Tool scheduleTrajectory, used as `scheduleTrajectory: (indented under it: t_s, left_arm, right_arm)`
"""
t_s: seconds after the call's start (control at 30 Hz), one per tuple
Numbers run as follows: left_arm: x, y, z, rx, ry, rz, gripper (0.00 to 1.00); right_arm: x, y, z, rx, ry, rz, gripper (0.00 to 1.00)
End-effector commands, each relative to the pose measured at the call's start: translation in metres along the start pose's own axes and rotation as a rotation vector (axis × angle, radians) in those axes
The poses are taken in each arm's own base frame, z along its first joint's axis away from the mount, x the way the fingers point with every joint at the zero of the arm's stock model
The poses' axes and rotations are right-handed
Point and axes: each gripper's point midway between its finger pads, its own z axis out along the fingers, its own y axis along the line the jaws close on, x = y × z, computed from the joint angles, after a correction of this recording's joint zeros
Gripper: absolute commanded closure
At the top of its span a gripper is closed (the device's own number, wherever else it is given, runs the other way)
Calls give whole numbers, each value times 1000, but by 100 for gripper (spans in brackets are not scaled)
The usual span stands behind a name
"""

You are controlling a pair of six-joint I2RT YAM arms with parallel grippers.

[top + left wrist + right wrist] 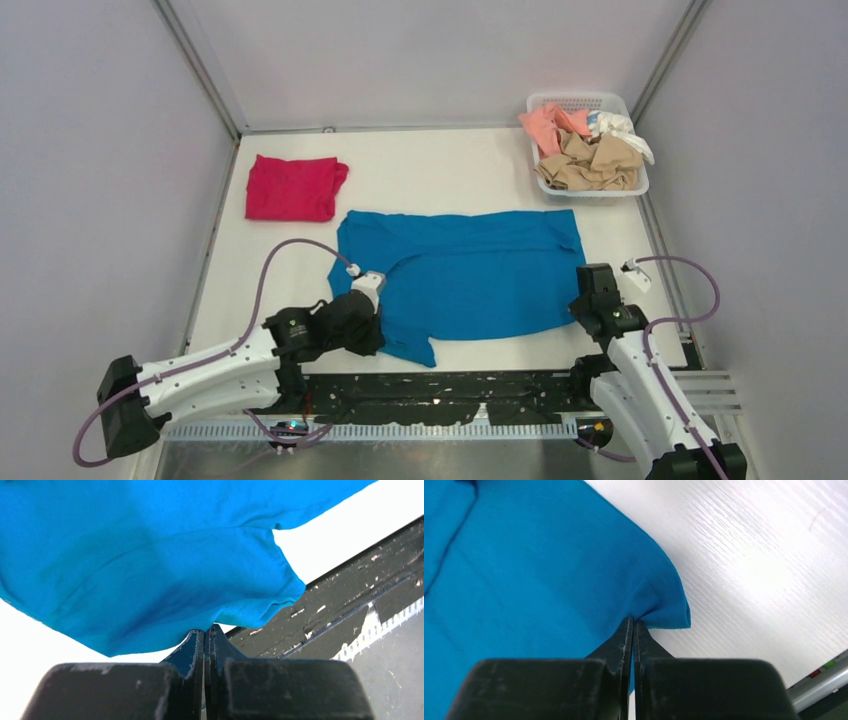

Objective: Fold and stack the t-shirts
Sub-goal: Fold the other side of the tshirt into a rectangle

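Note:
A teal-blue t-shirt (470,270) lies spread across the middle of the white table. My left gripper (372,325) is shut on its near left edge, by a sleeve (260,595); in the left wrist view the gripper (207,630) pinches the cloth (150,570). My right gripper (580,310) is shut on the shirt's near right corner (669,615); in the right wrist view the gripper (633,622) has blue cloth between the jaws. A folded magenta-red t-shirt (293,187) lies at the far left. Peach, tan and white shirts (590,150) are heaped in a basket.
A white plastic basket (640,185) stands at the far right corner. A black base rail (480,390) runs along the near table edge, also in the left wrist view (350,595). Grey walls enclose the table on three sides.

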Motion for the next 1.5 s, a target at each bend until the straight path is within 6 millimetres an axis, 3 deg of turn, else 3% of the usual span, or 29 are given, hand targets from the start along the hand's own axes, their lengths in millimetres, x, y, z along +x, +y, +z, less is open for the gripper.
scheduleTrajectory:
  t_s: [0.0,0.23,0.57,0.8,1.17,1.37,1.47]
  left_arm:
    - [-30,-3,-8,16,-80,-2,100]
    - [-76,-8,-20,20,-198,36,100]
    - [-135,16,-36,-110,-377,52,100]
    - [-161,36,-35,-193,-431,5,100]
    - [-200,45,-29,-225,-479,20,100]
    - [-187,55,-31,-247,-448,28,100]
    - [-183,55,-32,-220,-485,33,100]
  right_arm:
    - [-28,32,-9,-88,-57,-25,95]
    - [-46,66,-11,-157,-56,-76,95]
    - [-77,102,-13,-197,-103,-126,95]
    - [-101,118,-14,-190,-153,-152,95]
    - [-106,110,0,-134,-135,-126,95]
    - [-89,75,-4,-39,-36,-210,95]
    - [-87,70,-2,-38,-20,-201,94]
